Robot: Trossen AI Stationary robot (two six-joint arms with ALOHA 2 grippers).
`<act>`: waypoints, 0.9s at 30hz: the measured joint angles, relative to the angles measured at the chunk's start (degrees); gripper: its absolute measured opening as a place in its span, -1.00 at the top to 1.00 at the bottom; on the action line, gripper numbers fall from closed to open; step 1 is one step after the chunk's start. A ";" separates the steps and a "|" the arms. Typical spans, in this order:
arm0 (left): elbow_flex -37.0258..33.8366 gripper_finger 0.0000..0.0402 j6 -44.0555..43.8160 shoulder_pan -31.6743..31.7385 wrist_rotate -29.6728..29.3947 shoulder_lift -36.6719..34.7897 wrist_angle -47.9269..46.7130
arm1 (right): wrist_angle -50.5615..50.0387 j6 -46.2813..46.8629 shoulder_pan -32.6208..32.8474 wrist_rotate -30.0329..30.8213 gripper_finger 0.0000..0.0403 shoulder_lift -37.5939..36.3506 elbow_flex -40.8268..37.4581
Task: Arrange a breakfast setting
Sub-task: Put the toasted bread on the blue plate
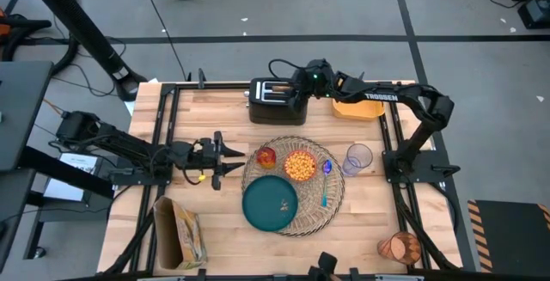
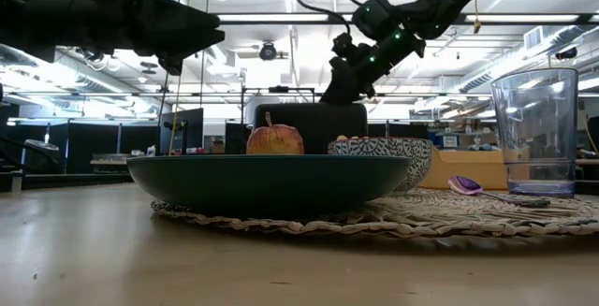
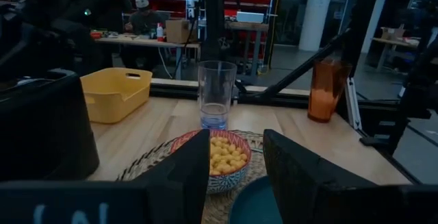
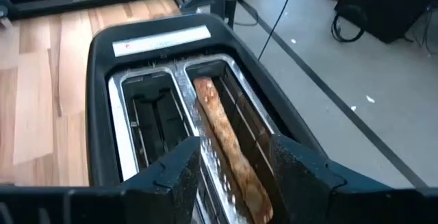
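Left gripper: hovering just left of the round woven straw placemat, fingers parted, nothing held; waiting.

On the placemat, left to right: red apple at the upper left edge; dark teal plate at the lower left, bare apart from a few crumbs; patterned cereal bowl filled with yellow cereal, just right of the apple; blue spoon lying right of the bowl. Clear glass tumbler at the placemat's right edge. Orange tumbler well apart, near the table's lower right corner.

Black toaster at the back of the table, yellow bin to its right. Toast slice upright in one toaster slot, the other slot empty.

Right gripper: poised directly over the toaster, fingers apart, straddling the toast's top edge; not yet closed on it.

Step in hand, as judged: extraction of the toast for the plate. Recommended: descend squarely, one finger either side of the slice, clear of the slot's wire guides; close gently on the crust; lift straight up to avoid snagging or tipping the toaster.
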 joint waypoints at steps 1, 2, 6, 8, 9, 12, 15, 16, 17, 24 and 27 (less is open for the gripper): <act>0.00 0.28 0.11 0.00 0.00 0.00 0.01 | -0.06 0.00 -0.09 -0.02 0.12 0.10 0.03; 0.00 0.28 0.24 0.00 0.00 0.00 0.12 | -0.51 -0.01 -0.20 -0.10 0.14 0.12 -0.01; 0.00 0.28 0.53 0.00 -0.02 0.00 0.04 | -0.75 -2.23 -0.26 -0.11 0.30 0.13 -0.02; 0.00 0.28 0.53 -0.02 -0.02 0.00 0.02 | -1.73 -3.99 -0.24 0.04 0.39 0.14 -0.02; 0.00 0.28 0.53 -0.01 -0.02 0.00 0.02 | -2.23 -4.30 -0.22 0.29 0.44 0.14 -0.02; 0.00 0.28 0.53 0.00 -0.02 0.00 0.02 | -2.88 -4.44 -0.31 0.48 0.57 0.12 -0.02; 0.00 0.28 0.53 0.00 -0.02 0.01 0.02 | -2.95 -4.23 -0.37 0.52 0.70 0.12 0.01; 0.00 0.28 0.53 0.00 -0.02 0.02 0.02 | -3.01 -4.18 -0.37 0.54 0.74 0.12 0.01; 0.00 0.28 0.57 -0.02 -0.02 0.02 0.02 | -3.11 -4.17 -0.37 0.54 0.79 0.12 0.01; 0.00 0.28 0.77 -0.01 -0.02 0.02 0.02 | -2.92 -4.02 -0.35 0.61 0.93 0.12 0.01; 0.00 0.28 0.78 0.00 -0.02 0.02 -0.02 | -1.51 -4.02 -0.28 0.98 0.90 -0.08 -0.02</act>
